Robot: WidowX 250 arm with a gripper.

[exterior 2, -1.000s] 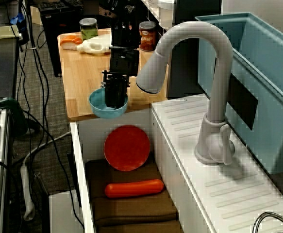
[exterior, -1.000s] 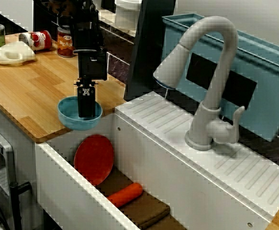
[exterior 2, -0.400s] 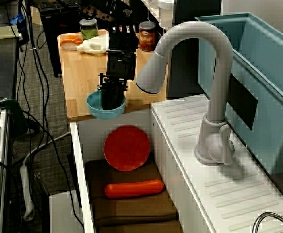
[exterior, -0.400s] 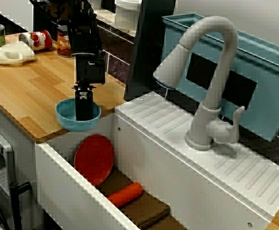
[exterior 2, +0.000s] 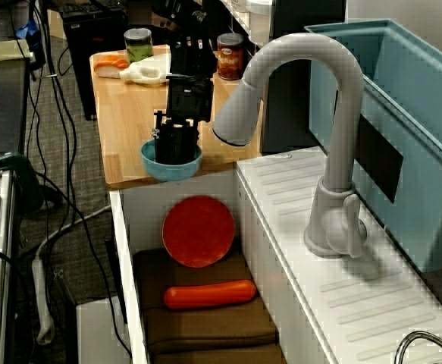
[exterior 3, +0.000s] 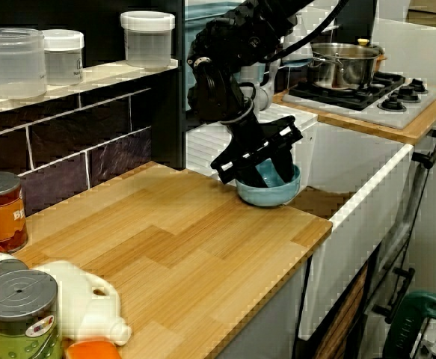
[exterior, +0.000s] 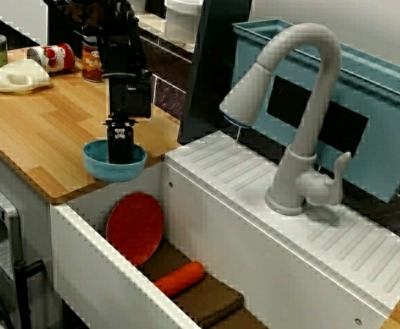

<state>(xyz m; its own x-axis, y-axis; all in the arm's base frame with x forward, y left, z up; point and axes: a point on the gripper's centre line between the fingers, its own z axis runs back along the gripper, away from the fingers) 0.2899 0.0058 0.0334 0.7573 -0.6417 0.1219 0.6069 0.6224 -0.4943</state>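
Bowl (exterior: 113, 171), one, seemingly in pincer (exterior: 121, 151)

Black from end to end: thick jointed arm (exterior 3: 229, 41), rounded at the links, squared off into a boxy wrist (exterior: 130, 96). Thin black cable (exterior 3: 315, 28) slung alongside. Black gripper (exterior: 121, 152), small white marking (exterior: 122, 133) near the fingers' base.

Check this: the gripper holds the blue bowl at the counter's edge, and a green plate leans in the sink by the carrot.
The plate is red, not green, as the view along the sink shows. Otherwise right: the gripper holds the blue bowl at the counter's edge, and the plate leans in the sink by the carrot.
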